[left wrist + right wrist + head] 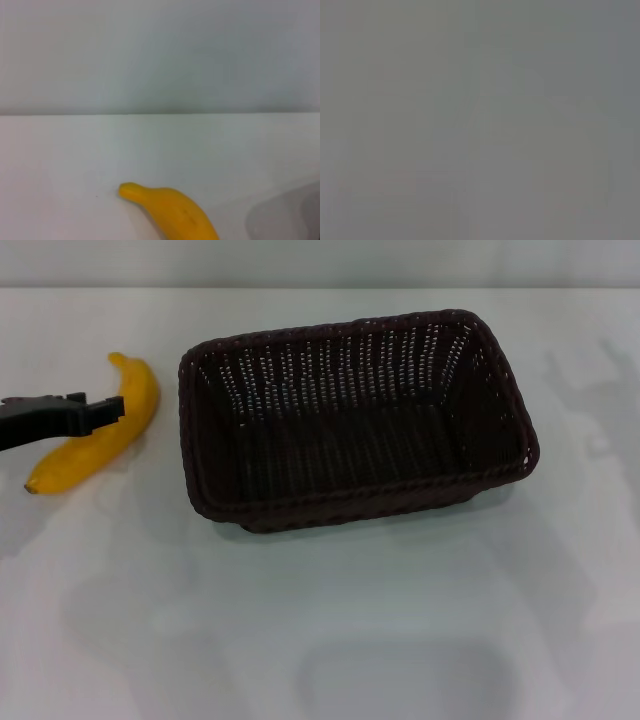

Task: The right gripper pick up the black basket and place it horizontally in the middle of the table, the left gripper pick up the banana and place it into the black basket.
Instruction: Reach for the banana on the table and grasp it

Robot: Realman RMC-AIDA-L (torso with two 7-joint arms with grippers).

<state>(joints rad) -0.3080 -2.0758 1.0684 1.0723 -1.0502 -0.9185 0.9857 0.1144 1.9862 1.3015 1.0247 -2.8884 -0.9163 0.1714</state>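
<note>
The black basket lies lengthwise across the middle of the white table, open side up and empty. The banana lies on the table to its left, apart from it; it also shows in the left wrist view. My left gripper reaches in from the left edge, and its black tip sits over the middle of the banana. My right gripper is out of view; the right wrist view shows only a plain grey blur.
The table's far edge meets a pale wall behind the basket. Bare white tabletop stretches in front of the basket and to its right.
</note>
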